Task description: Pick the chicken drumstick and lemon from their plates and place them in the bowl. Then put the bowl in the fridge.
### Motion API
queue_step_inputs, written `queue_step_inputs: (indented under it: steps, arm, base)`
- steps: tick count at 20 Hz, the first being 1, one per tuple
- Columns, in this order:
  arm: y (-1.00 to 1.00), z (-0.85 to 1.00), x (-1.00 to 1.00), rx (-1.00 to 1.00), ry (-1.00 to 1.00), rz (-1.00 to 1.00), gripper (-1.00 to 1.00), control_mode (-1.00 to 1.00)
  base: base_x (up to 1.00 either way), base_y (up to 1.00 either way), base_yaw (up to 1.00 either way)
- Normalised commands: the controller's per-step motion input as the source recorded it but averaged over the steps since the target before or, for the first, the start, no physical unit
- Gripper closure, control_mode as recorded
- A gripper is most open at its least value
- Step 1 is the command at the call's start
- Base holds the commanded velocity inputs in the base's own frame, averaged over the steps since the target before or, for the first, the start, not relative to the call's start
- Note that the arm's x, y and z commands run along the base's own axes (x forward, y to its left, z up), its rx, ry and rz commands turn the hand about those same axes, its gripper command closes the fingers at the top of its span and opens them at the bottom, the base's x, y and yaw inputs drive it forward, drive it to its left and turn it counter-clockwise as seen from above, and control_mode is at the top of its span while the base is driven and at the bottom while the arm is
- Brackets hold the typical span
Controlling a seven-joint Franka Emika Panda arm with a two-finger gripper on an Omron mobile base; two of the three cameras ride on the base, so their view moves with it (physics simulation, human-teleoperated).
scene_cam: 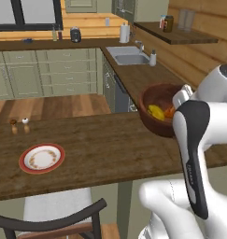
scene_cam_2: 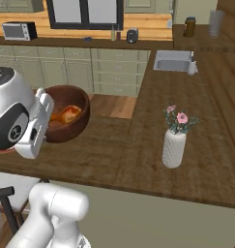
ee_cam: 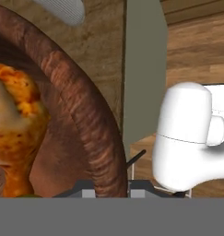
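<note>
The dark reddish-brown wooden bowl hangs tilted just above the counter's right end. Inside it lie the yellow lemon and the orange-brown chicken drumstick. From the right base view the bowl sits beside my white hand, with the drumstick in it. My gripper is shut on the bowl's rim, which runs between its fingertips; the drumstick looms at the left. A red-rimmed plate rests bare on the counter's left part. The fridge is out of view.
A white vase with pink flowers stands on the counter to the right of the bowl. Two small shakers sit at the counter's far left edge. A dark chair stands below the counter front. A sink lies further back.
</note>
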Motion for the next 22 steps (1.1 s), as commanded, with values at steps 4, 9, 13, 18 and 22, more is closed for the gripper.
queue_step_inputs:
  steps: [4,9,13,18,22]
  arm:
    - [0.00,-0.05,-0.34,-0.01,0.00,0.00,1.00,-1.00]
    - [-0.10,-0.10,-0.16,0.00,0.00,0.00,1.00,-1.00]
    - [-0.02,-0.06,-0.02,-0.01,0.02,0.00,1.00,-1.00]
    - [0.00,0.00,0.00,0.00,0.00,0.00,1.00,-1.00]
    - [0.00,0.00,0.00,0.00,0.00,0.00,1.00,1.00]
  base:
    - [0.00,0.00,0.00]
    - [0.00,0.00,0.00]
    - [0.00,0.00,0.00]
    - [0.00,0.00,0.00]
    - [-0.01,0.00,0.00]
